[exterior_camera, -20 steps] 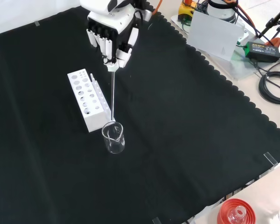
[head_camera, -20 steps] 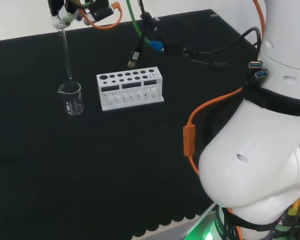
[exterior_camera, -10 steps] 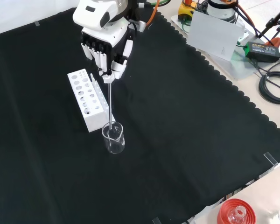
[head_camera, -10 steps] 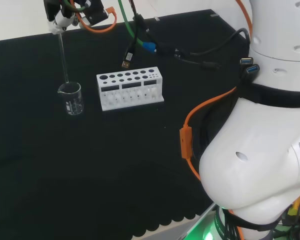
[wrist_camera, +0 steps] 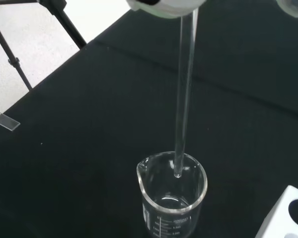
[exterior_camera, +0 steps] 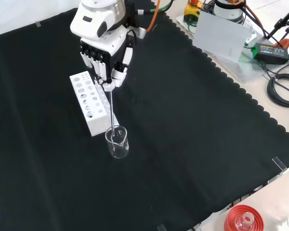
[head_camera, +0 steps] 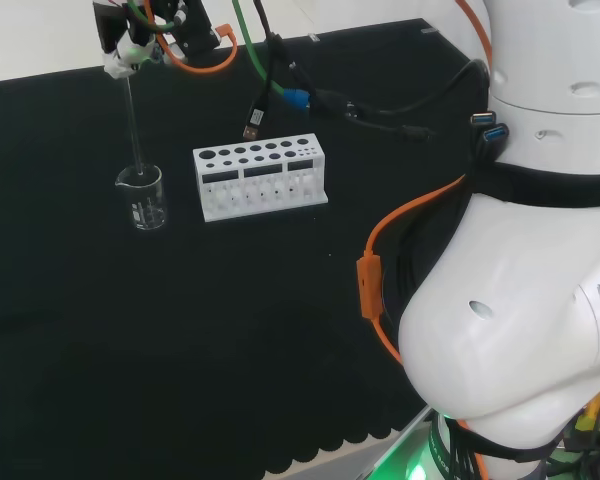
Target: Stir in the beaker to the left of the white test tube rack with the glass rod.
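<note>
We log the fingers curled and pinching the top end of the glass rod, the hand poised above the far end of the white test tube rack in the front view. Hanging below the fingers, the rod runs almost upright, its lower tip just inside the mouth of the beaker, near the rim and well above the base in the wrist view. Change noted over the last second: the hand has drifted toward the rack side and dropped a little in the front view, while the tip has come down from above the rim into the beaker. We judge this a stirring sweep under way, or its start, with the tip perhaps too high to stir much. Beside the beaker, just off the fingers' line, stands the rack, close enough that a wide swing risks touching it. Outward on the other sides the tabletop lies bare black cloth, with open room to its scalloped edge.
</note>
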You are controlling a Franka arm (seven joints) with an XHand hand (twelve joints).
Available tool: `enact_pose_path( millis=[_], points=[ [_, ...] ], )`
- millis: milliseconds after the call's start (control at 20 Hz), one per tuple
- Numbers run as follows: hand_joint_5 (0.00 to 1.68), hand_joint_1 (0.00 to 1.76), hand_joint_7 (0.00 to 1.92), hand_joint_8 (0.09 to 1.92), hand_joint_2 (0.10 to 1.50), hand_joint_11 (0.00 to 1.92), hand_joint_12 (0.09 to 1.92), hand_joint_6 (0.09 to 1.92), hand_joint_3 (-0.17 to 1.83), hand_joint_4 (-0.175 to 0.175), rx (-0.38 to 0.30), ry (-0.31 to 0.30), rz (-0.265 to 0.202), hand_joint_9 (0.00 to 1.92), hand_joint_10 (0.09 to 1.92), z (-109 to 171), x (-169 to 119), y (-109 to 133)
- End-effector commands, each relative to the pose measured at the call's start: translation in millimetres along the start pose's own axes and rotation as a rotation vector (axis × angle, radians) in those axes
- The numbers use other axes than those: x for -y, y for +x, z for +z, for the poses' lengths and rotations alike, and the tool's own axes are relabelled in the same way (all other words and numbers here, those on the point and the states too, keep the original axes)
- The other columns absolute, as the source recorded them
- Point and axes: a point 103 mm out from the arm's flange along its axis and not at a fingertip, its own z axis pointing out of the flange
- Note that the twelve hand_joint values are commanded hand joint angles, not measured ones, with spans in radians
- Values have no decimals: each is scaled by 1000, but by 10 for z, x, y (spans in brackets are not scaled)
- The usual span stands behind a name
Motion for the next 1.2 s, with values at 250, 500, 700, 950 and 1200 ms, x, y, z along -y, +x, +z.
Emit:
enact_pose_path(
  millis=[250,500,700,950,1200],
  points=[
    [1411,1333,1559,221,1030,1575,701,87,-175,-175,-15,21,2,1773,275,265,-42,-36],
    [1412,1333,1558,223,1030,1575,702,87,-175,-175,-24,36,0,1773,274,437,-79,-58],
    [1411,1333,1557,224,1031,1575,703,87,-175,-175,-29,48,0,1773,274,557,-92,-67],
    [1411,1333,1557,225,1031,1575,704,87,-175,-175,-36,67,-2,1773,274,717,-130,-59],
    [1412,1333,1556,227,1031,1574,704,87,-175,-175,-38,88,-15,1773,274,825,-219,-26]
  ],
)
